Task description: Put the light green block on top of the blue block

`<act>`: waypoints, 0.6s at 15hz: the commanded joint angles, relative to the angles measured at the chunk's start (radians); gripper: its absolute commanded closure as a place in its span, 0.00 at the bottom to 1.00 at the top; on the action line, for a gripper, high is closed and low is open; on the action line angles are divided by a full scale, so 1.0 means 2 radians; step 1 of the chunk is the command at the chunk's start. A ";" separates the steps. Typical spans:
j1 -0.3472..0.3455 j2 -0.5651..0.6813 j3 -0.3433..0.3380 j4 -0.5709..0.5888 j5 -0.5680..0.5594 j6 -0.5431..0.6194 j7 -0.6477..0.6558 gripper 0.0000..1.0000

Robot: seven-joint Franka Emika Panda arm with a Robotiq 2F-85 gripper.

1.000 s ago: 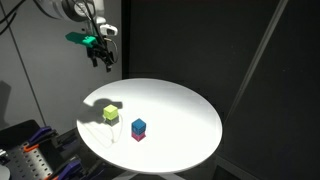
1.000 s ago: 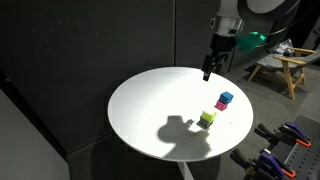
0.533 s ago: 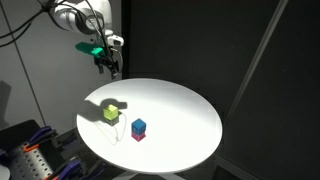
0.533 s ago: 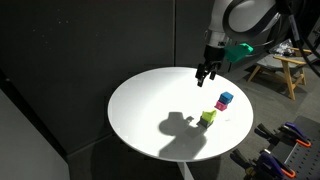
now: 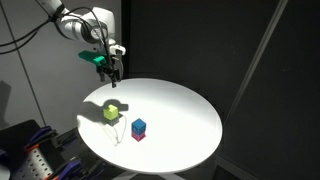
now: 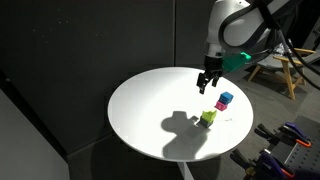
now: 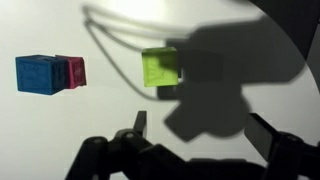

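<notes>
Fingers of the end effector (image 7: 200, 125) stand spread wide, nothing between them, as it hangs above the back edge of the round white surface (image 5: 180, 120). Ahead of it the light green block (image 7: 160, 68) rests on a dark grey block. Near it but apart, the blue block (image 5: 139, 126) sits atop a magenta block (image 5: 138, 136).

The arm (image 5: 75, 22) bends downward, its jaws pointing down, spread apart.
</notes>
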 commanded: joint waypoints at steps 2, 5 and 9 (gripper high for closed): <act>-0.002 0.017 -0.008 0.000 -0.031 0.009 0.030 0.00; 0.000 0.026 -0.011 -0.006 -0.044 0.017 0.039 0.00; 0.003 0.035 -0.017 -0.020 -0.063 0.044 0.061 0.00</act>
